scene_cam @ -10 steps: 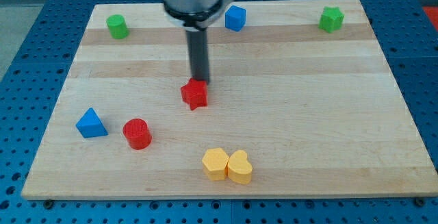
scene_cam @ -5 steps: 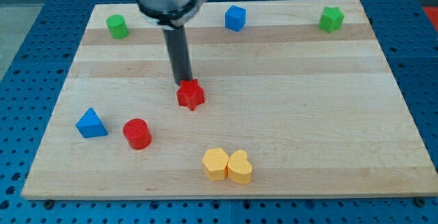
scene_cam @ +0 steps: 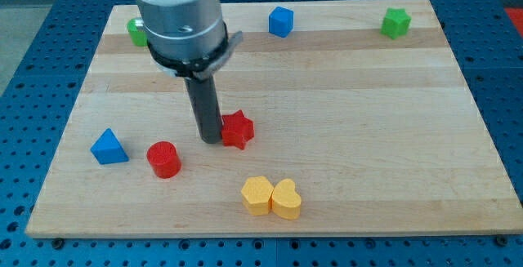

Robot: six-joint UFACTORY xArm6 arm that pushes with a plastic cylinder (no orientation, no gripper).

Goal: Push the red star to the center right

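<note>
The red star (scene_cam: pixel 239 129) lies on the wooden board (scene_cam: pixel 368 136), a little left of the board's middle. My tip (scene_cam: pixel 210 140) stands on the board right against the star's left side, touching it. The rod rises from there to the arm's grey body at the view's top left.
A red cylinder (scene_cam: pixel 164 159) and a blue triangle (scene_cam: pixel 108 147) lie to the left of my tip. A yellow hexagon block and a yellow heart block (scene_cam: pixel 271 197) sit below the star. A blue cube (scene_cam: pixel 280 21), a green block (scene_cam: pixel 395 23) and a partly hidden green block (scene_cam: pixel 134 30) line the top edge.
My tip has moved from behind the star around to its left side. The star has shifted slightly to the right and down.
</note>
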